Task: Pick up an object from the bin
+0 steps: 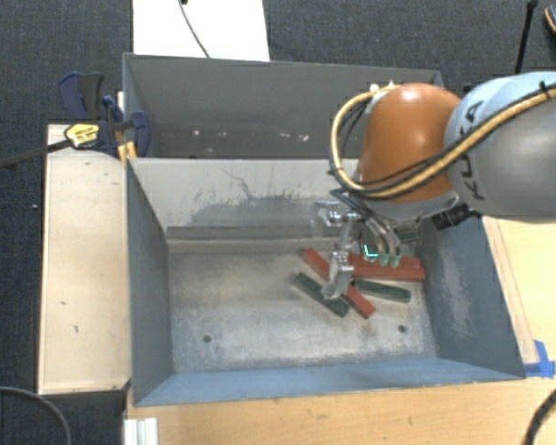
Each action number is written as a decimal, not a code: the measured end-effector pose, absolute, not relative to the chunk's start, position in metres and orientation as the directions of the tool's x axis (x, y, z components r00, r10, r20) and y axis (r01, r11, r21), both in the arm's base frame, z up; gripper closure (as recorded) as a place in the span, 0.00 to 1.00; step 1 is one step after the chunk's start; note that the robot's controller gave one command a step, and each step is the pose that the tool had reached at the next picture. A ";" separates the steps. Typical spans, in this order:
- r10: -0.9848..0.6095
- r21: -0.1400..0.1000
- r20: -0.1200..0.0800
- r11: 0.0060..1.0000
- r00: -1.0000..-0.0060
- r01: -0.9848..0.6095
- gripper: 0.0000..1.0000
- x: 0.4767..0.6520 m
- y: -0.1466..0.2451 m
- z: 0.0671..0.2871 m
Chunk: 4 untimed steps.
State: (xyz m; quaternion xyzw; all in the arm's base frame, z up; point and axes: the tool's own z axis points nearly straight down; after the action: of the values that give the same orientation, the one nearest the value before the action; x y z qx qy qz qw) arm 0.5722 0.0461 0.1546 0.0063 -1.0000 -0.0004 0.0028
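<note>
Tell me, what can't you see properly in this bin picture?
Camera view: the tool stands in front of the heap of red and dark green bars, so their number is unclear.
Camera view: the robot's orange cover hides part of the bin's back right wall.
Camera view: the bars' kind is too small to tell.

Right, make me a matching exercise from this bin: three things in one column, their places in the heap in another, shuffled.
1. long red flat bar
2. dark green flat bar
3. end effector

A. over the middle of the heap
B. heap's lower left edge
C. heap's upper right

Pairs: 1-C, 2-B, 3-A.
</note>
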 end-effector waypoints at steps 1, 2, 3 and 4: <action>-0.011 0.001 -0.003 1.000 -1.000 -0.011 0.00 0.574 0.046 0.159; 0.060 0.002 -0.007 0.998 -0.998 0.060 0.00 0.553 0.013 0.112; 0.138 0.000 0.005 0.990 -0.990 0.138 0.00 0.527 -0.004 0.107; 0.313 0.001 -0.003 0.950 -0.950 0.313 0.00 0.528 0.013 0.121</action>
State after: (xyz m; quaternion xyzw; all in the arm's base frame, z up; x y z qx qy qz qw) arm 0.5281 0.0135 0.1214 -0.1584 -0.9874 -0.0004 -0.0018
